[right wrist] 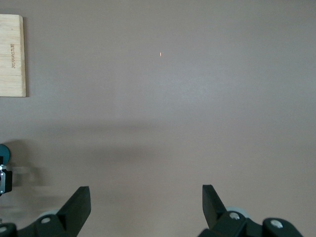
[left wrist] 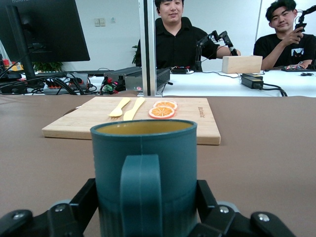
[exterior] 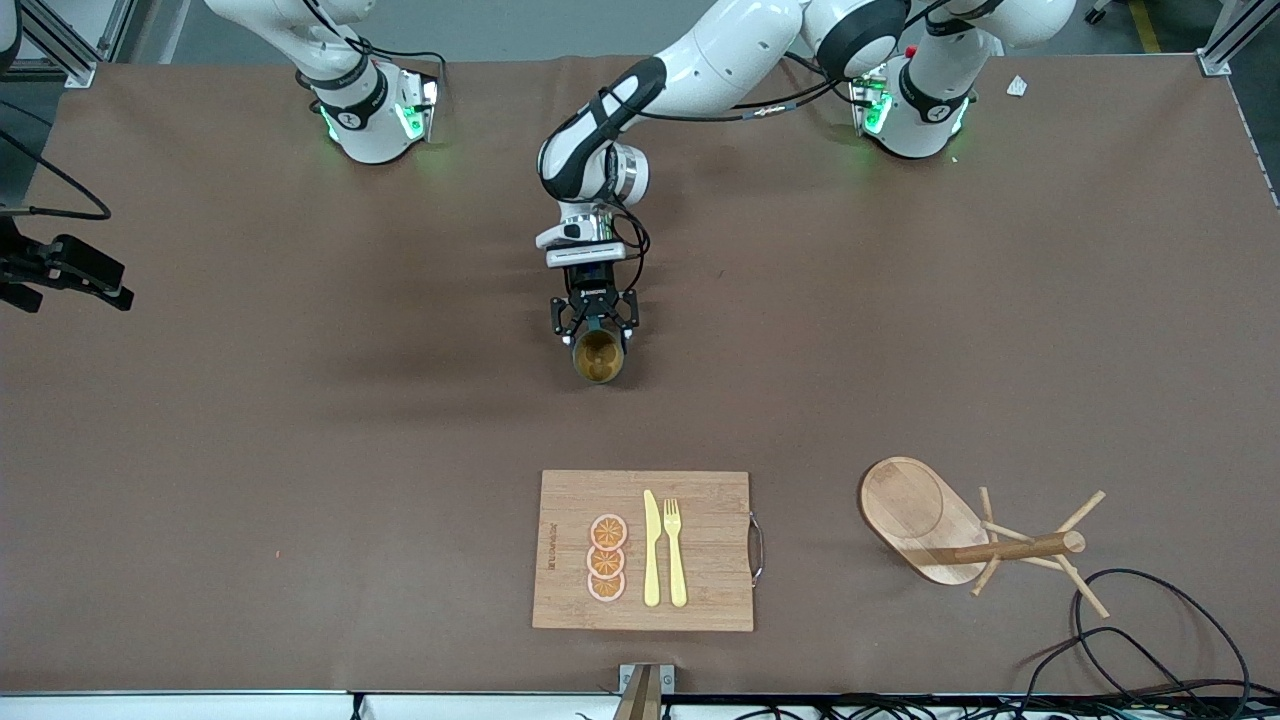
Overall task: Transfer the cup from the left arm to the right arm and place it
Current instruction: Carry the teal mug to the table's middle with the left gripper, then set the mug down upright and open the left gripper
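Right, front view first: left gripper (exterior: 598, 330) is clamped on the cup (exterior: 598, 356), dark teal outside, ochre-yellow inside, round mouth tipped toward the camera, over bare brown table (exterior: 300, 450) mid-way along it. Nearer the camera lies a rectangular bamboo cutting board (exterior: 700, 500) w/ a metal handle at the end toward the left arm's side; on it three flat orange slices (exterior: 607, 558) in a row, plus a pale yellow plastic knife (exterior: 651, 548) & fork (exterior: 675, 550) side by side. Toward the left arm's end, a wooden mug tree (exterior: 985, 540) w/ oval base, tipped over.

Left wrist view: cup (left wrist: 144, 173) fills the frame, smooth handle facing the camera, black fingers (left wrist: 81, 202) pressing both sides. Board (left wrist: 94, 121) past it, burnt-in writing on one end, too small to read. Two people sit at a white desk in the background.

Right wrist view: right gripper (right wrist: 146, 205) spread wide, holding nothing, over plain matte brown table (right wrist: 187, 98). Board corner (right wrist: 12, 54) shows, vertical printed lettering, not legible. Right arm waits.
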Robot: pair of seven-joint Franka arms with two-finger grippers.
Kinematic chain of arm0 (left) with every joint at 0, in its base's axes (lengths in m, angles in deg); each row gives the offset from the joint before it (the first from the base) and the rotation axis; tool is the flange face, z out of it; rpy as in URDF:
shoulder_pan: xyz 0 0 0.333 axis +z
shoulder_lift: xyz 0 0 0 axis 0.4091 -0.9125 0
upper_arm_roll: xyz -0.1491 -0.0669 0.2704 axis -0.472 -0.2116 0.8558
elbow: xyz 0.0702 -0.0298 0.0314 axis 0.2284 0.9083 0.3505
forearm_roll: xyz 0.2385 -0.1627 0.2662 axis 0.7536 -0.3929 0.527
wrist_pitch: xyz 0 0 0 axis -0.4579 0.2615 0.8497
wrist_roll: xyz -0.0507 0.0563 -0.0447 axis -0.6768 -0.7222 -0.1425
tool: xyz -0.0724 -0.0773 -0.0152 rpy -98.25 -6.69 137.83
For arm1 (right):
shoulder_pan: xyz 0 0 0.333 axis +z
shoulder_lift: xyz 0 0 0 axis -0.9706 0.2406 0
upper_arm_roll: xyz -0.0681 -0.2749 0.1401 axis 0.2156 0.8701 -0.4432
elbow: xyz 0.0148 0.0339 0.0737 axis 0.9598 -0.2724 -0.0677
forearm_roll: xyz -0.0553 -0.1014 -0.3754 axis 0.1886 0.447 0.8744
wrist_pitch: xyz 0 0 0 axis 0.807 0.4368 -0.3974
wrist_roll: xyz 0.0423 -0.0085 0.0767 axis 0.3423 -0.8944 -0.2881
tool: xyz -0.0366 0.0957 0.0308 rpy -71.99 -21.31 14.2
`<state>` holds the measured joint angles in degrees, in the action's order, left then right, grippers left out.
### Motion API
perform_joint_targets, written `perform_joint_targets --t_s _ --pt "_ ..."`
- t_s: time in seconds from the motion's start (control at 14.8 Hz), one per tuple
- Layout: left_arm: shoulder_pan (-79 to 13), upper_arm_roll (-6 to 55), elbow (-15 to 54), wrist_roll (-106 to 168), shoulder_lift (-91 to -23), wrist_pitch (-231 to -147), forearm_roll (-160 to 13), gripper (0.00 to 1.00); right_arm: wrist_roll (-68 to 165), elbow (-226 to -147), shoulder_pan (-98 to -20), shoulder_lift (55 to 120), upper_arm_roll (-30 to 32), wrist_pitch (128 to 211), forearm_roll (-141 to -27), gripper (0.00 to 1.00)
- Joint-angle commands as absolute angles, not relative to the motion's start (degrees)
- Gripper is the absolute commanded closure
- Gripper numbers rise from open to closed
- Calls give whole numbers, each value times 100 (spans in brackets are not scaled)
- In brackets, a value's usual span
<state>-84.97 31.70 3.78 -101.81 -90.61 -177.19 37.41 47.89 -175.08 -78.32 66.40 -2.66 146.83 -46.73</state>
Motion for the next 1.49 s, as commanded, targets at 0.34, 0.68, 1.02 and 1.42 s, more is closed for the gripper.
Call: perform_joint_targets --t_s 0.34,0.68,1.02,1.42 --pt "-8961 3150 404 -10485 -9127 -17424 3362 0 4802 -17636 -7863 6545 -301 14765 -4590 0" --pt "-9525 3002 378 -10424 -8635 -16730 1999 0 4802 -17627 -7863 6545 -301 14747 -4582 0" --pt "-9525 2649 369 -10187 -7881 -16501 902 0 4819 -17583 -7854 6615 -301 14677 -4590 0" --pt "-8947 2658 308 -9600 -6474 -16536 -1155 0 4741 -17793 -7521 6729 -319 14624 -4625 0"
